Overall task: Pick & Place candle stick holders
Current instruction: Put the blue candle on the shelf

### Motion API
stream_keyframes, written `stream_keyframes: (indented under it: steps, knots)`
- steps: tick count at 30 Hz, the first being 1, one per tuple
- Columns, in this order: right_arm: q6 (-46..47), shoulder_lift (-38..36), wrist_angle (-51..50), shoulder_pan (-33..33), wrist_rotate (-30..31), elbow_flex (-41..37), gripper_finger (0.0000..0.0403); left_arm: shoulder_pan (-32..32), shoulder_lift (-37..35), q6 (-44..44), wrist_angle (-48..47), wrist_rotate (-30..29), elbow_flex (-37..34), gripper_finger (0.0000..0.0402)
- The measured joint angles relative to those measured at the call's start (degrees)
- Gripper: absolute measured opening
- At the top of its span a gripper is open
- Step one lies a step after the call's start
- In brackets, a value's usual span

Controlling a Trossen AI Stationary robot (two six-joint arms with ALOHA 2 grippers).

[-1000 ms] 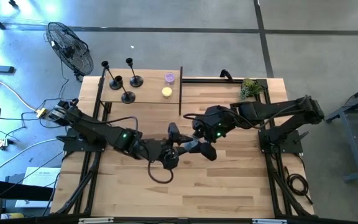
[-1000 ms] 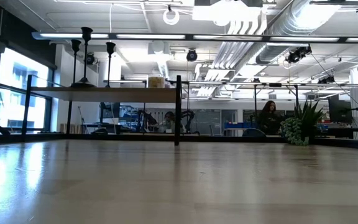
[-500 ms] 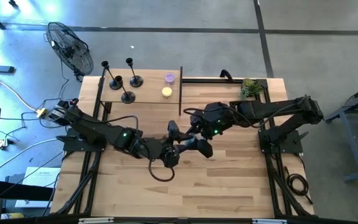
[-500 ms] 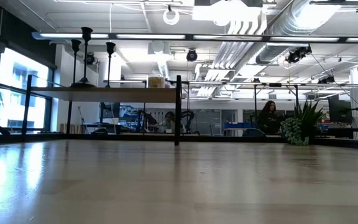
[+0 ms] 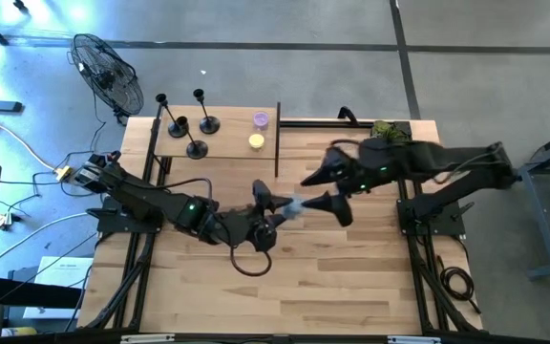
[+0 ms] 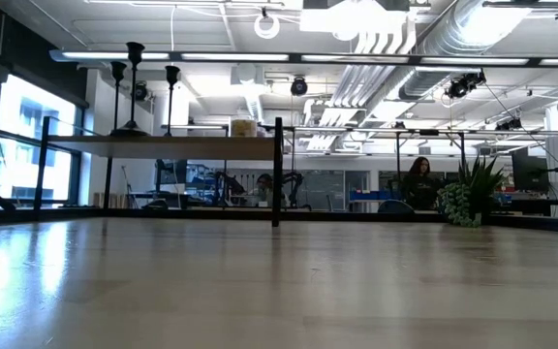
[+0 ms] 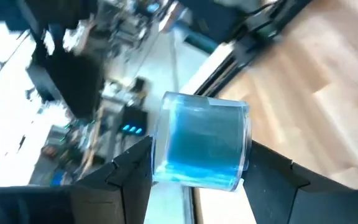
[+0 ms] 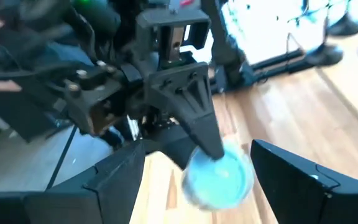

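Three black candle stick holders (image 5: pixel 189 124) stand upright on the raised shelf (image 5: pixel 227 143) at the far left corner of the surface (image 5: pixel 351 277), each a round flat base with a thin stem and a small cup on top. They cluster close together at the shelf's left end; a purple candle (image 5: pixel 261 119) and a yellow candle (image 5: pixel 256 141) sit near the shelf's right end, beside a dark upright post. In the low view the holders show as slim silhouettes on top of the shelf board.

The holders are well apart from both tools. The left tool (image 5: pixel 273 208) hangs over the middle of the surface, clenched on a translucent blue cylinder (image 7: pixel 202 148), its dark fingers (image 7: pixel 129 171) pressing either side. The right tool (image 5: pixel 325 189) is just beside it, facing it, its fingers (image 8: pixel 114 180) spread wide with the blue cylinder between them but not touching.

A potted plant (image 5: pixel 387 134) sits at the far right corner. The near half of the wooden surface is open, and the dark frame rails run along both side edges.
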Motion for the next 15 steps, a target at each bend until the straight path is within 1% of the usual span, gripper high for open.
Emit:
stream_keyframes:
  steps: [4, 8, 11, 15]
  knots:
    - [0.0, -2.6, -1.0, 1.5, 3.1, 0.0, 0.0288, 0.0, 0.0, 1.4, 3.2, -7.3, 0.0, 0.0203]
    - [0.0, -3.2, -2.5, 2.7, 5.9, 0.0, 0.0288, -0.5, 0.0, 11.0, 10.5, -12.2, 0.0, 0.0197]
    - [-0.7, -3.0, -2.5, 2.8, 6.8, 0.0, 0.0288, -1.6, 0.0, 20.1, 16.8, -12.2, 0.0, 0.0196]
    - [-3.8, -2.6, 0.2, 2.7, 7.4, 0.0, 0.0288, -2.6, 0.0, 27.1, 22.6, -10.2, 0.0, 0.0196]
